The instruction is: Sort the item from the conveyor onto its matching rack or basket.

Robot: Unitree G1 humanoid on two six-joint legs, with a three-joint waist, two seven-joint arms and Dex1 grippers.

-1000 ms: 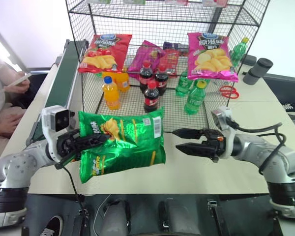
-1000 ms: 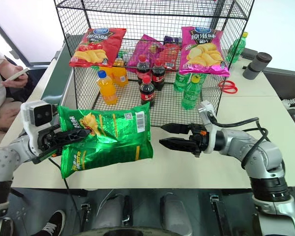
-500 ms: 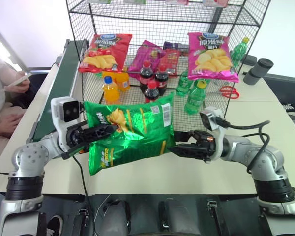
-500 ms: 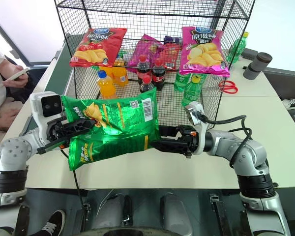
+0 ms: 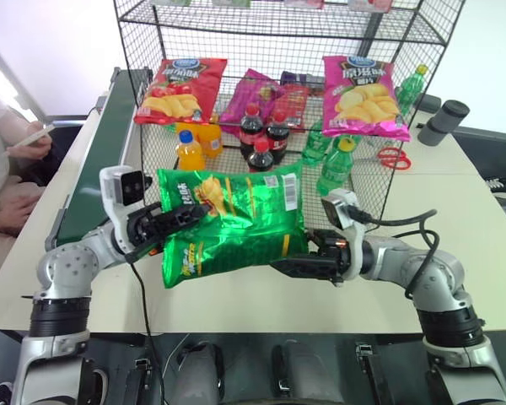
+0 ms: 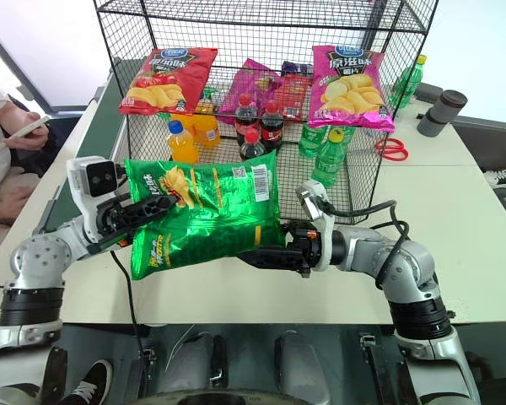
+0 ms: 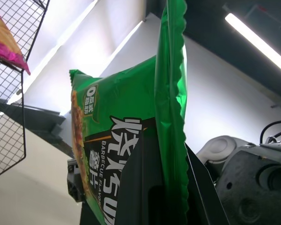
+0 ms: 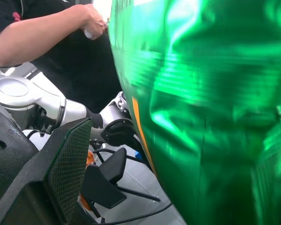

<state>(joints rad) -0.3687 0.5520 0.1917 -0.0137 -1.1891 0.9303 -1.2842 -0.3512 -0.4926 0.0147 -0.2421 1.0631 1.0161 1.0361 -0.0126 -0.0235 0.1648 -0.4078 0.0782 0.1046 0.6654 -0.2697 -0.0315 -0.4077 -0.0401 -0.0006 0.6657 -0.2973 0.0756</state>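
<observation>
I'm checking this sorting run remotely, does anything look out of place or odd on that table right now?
Mostly tidy. A pair of red scissors lies on the table beside the rack, unrelated to the snacks. The green crisp bag hangs tilted in the air, pinched at one edge by the left gripper.

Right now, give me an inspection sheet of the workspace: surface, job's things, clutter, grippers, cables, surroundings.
Surface: pale table, bare in front of the rack.
Job's things: green crisp bag held up off the table; conveyor along the table's left edge; black wire rack behind, holding a red bag, a pink bag and drink bottles.
Clutter: red scissors and a grey cylinder right of the rack.
Grippers: left gripper shut on the bag's left edge; right gripper open at the bag's lower right corner.
Cables: black cable looping over the right arm.
Surroundings: a seated person at left holding a phone.
</observation>
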